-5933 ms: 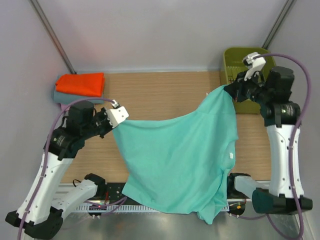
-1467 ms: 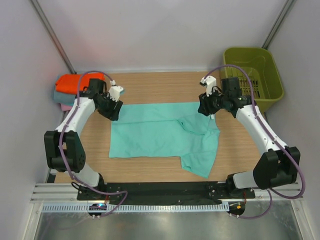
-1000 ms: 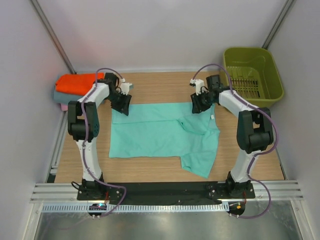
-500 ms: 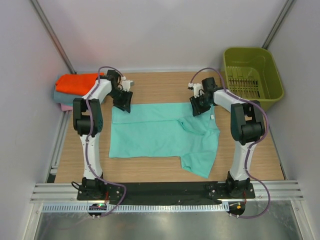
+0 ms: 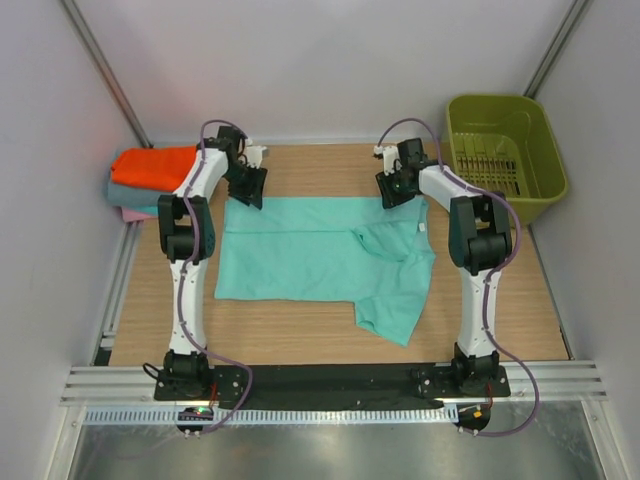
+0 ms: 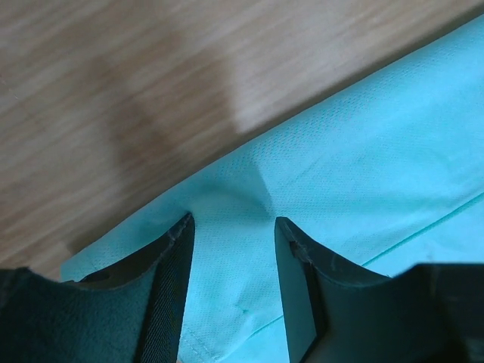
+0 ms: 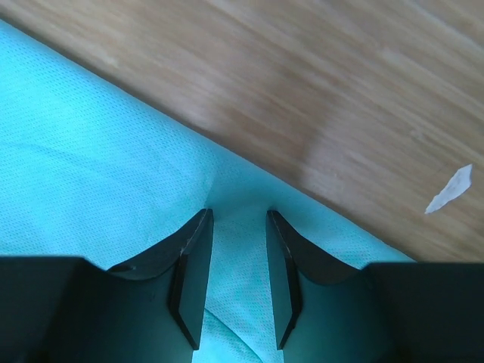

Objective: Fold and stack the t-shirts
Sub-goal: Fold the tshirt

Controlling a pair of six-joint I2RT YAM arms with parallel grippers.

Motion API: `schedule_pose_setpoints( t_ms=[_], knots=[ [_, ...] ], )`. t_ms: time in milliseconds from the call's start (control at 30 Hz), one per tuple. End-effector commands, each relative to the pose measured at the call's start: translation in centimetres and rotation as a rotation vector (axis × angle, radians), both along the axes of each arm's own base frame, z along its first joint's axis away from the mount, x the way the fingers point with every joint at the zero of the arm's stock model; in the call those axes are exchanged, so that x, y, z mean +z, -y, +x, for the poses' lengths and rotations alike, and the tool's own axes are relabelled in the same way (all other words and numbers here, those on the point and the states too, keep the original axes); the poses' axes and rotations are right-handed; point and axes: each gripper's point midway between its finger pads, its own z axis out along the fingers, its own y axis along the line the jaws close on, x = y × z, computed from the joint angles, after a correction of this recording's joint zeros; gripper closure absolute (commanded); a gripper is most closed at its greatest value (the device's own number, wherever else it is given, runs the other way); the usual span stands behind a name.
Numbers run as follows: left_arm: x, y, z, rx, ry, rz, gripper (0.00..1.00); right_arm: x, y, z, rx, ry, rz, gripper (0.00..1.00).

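The mint-green t-shirt (image 5: 310,250) lies spread flat on the wooden table, with its right side folded over and hanging toward the front. Its white neck label (image 5: 423,228) shows near the right edge. My left gripper (image 5: 247,190) is at the shirt's far left corner and my right gripper (image 5: 392,192) is at its far right corner. In the left wrist view the gripper (image 6: 232,223) has its jaws apart, with a small ridge of the cloth (image 6: 363,151) between them. In the right wrist view the gripper (image 7: 238,215) also has its jaws apart over the shirt's edge (image 7: 91,151).
A folded stack sits at the far left: orange shirt (image 5: 160,165) on top, grey-teal (image 5: 130,193) under it, pink (image 5: 135,213) at the bottom. The olive-green basket (image 5: 505,150) stands at the far right. A small white scrap (image 7: 450,189) lies on the wood.
Both grippers carried the shirt from hanging in the air down onto the table, then slid toward the far edge, drawing its far edge back and flatter.
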Motion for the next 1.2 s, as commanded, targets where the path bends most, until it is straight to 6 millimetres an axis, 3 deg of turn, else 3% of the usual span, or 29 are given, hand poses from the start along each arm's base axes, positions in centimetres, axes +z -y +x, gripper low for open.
schedule_pose_setpoints(
  t_ms=[0, 233, 433, 500, 533, 567, 600, 633, 667, 700, 733, 767, 800, 833, 867, 933, 967, 1067, 1100, 1133, 1167],
  knots=[
    [-1.1, -0.6, 1.7, 0.015, 0.029, 0.05, 0.51, -1.0, 0.6, 1.4, -0.035, 0.009, -0.041, 0.6],
    [-1.4, -0.4, 5.2, 0.018, 0.127, 0.063, 0.47, -0.8, 1.4, 5.0, -0.068, 0.089, -0.081, 0.59],
    [0.3, 0.4, 7.6, 0.022, 0.226, 0.058, 0.45, 0.6, 1.3, 8.1, -0.056, 0.174, -0.101, 0.59],
    [2.5, 0.7, 8.2, 0.042, 0.266, 0.053, 0.48, 3.0, 1.3, 9.2, -0.058, 0.229, -0.106, 0.59],
    [5.8, 0.6, 8.3, 0.062, 0.314, 0.046, 0.49, 5.0, 1.5, 9.8, -0.053, 0.271, -0.111, 0.57],
    [7.9, 0.4, 8.4, 0.092, 0.347, 0.065, 0.5, 6.6, 1.6, 9.9, -0.051, 0.298, -0.112, 0.57],
    [10.2, 0.3, 8.4, 0.111, 0.387, 0.06, 0.5, 10.7, 1.6, 9.7, -0.051, 0.366, -0.097, 0.57],
    [12.1, 0.2, 7.6, 0.128, 0.403, 0.057, 0.5, 13.0, 1.5, 9.6, -0.044, 0.41, -0.085, 0.56],
    [17.4, 0.6, 6.7, 0.132, 0.493, 0.044, 0.48, 13.7, 1.6, 8.7, -0.027, 0.419, -0.082, 0.55],
    [20.0, 0.9, 5.6, 0.124, 0.529, 0.024, 0.46, 19.0, 1.2, 7.9, -0.001, 0.525, -0.048, 0.55],
    [20.8, 1.3, 4.3, 0.108, 0.527, 0.013, 0.44, 20.3, 1.0, 7.0, 0.023, 0.554, -0.034, 0.54],
    [24.6, 1.8, 2.4, 0.09, 0.584, -0.018, 0.26, 19.8, 1.1, 5.5, 0.059, 0.548, -0.044, 0.53],
    [25.7, 2.8, 0.8, 0.057, 0.576, -0.071, 0.12, 20.7, 0.3, 4.5, 0.114, 0.573, -0.015, 0.52],
    [26.4, 3.2, -0.3, 0.039, 0.573, -0.1, 0.07, 23.4, 0.2, 2.9, 0.141, 0.625, -0.006, 0.5],
    [25.5, 3.6, -1.8, 0.041, 0.521, -0.13, 0.01, 22.2, 0.2, 1.8, 0.162, 0.602, -0.008, 0.5],
    [26.7, 4.3, -4.7, 0.016, 0.487, -0.19, 0.0, 22.7, 0.1, 0.4, 0.176, 0.613, 0.006, 0.46],
    [25.8, 3.9, -5.2, 0.105, 0.439, -0.19, 0.0, 22.9, 0.3, -0.6, 0.173, 0.61, 0.015, 0.45],
    [27.2, 0.6, -5.6, 0.339, 0.481, -0.09, 0.0, 22.4, 0.4, -1.9, 0.116, 0.587, 0.05, 0.41],
    [26.6, -0.3, -6.5, 0.4, 0.455, -0.055, 0.0, 22.4, 0.3, -2.9, 0.11, 0.561, 0.07, 0.39],
    [27.3, -1.3, -6.9, 0.439, 0.489, -0.03, 0.0, 22.1, 0.0, -3.9, 0.134, 0.531, 0.084, 0.34],
    [26.6, -1.0, -7.6, 0.396, 0.469, -0.042, 0.0, 22.1, -1.2, -6.0, 0.226, 0.506, 0.131, 0.32]
  ],
)
